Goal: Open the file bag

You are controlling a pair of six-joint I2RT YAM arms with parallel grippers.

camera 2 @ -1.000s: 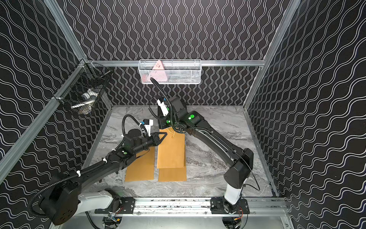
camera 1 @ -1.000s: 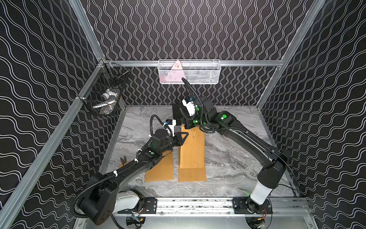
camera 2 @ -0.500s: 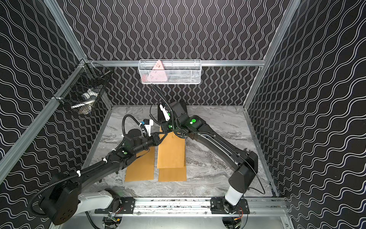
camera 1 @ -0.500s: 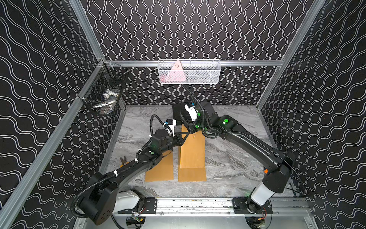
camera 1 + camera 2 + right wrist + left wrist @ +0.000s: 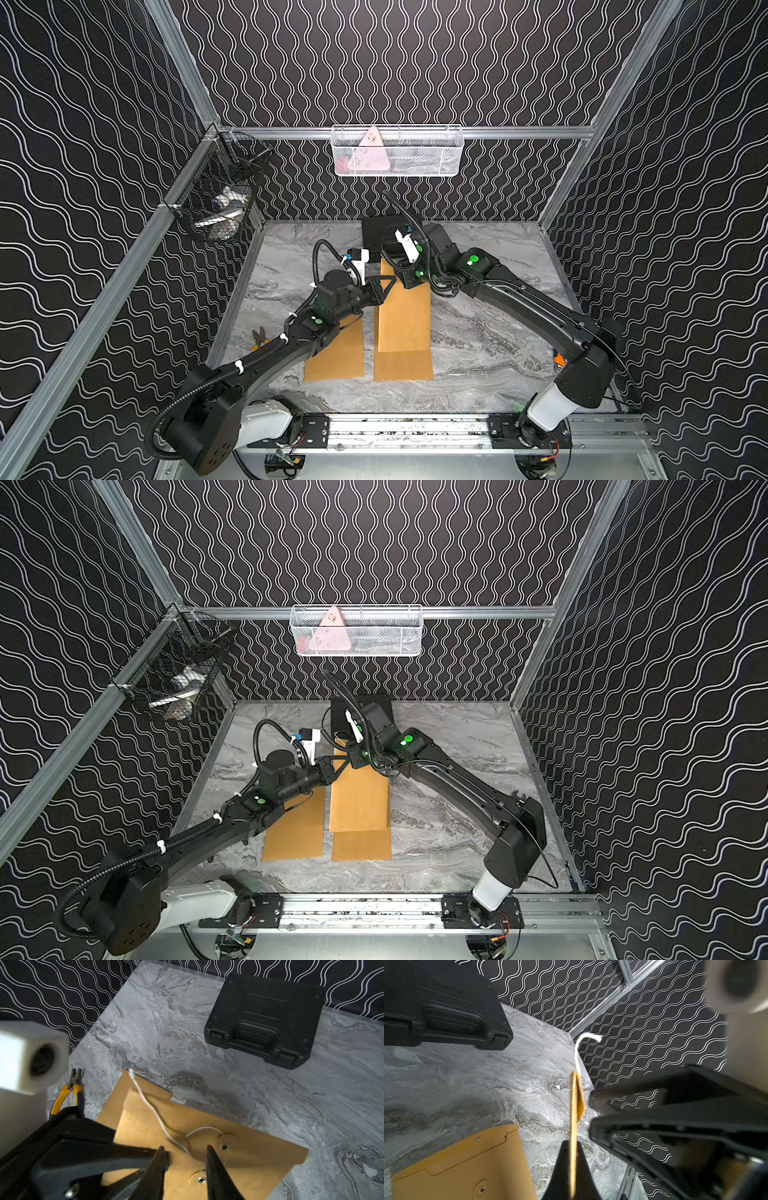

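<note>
grey marble table (image 5: 490, 332), wavy black walls (image 5: 415, 62); left gripper (image 5: 572, 1147) clamps file bag (image 5: 403, 324), right gripper (image 5: 185, 1150) with jaws apart.

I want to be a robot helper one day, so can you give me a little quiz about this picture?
1. True or false: the left gripper pinches the edge of a brown file bag.
2. Which tool lies on the table? A) hammer B) pliers C) scissors
3. Fill in: the right gripper, above the white string, has its jaws ____.
Key: 1 true; 2 B; 3 open.
</note>
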